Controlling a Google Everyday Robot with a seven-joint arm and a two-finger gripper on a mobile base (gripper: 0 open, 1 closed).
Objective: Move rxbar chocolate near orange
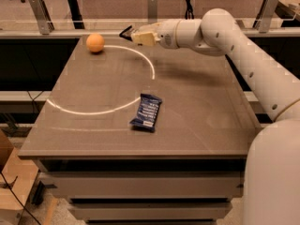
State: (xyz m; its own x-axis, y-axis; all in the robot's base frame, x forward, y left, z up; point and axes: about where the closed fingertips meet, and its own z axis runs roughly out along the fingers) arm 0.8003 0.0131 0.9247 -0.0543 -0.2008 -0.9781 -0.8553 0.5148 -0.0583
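The orange (pixel 95 43) sits at the far left corner of the table (pixel 197 125). My gripper (pixel 127 32) reaches in from the right at the far edge, above the table and a short way to the right of the orange. It holds nothing; its own black fingertips stick out to the left of the tan part (pixel 143 36).
The rxbar chocolate, a blue packet with white stripes (pixel 146 111), lies near the table's middle front. A white arc line (pixel 140 55) is drawn on the tabletop. A rail with posts (pixel 40 13) runs behind the table. My white arm (pixel 253 64) spans the right side.
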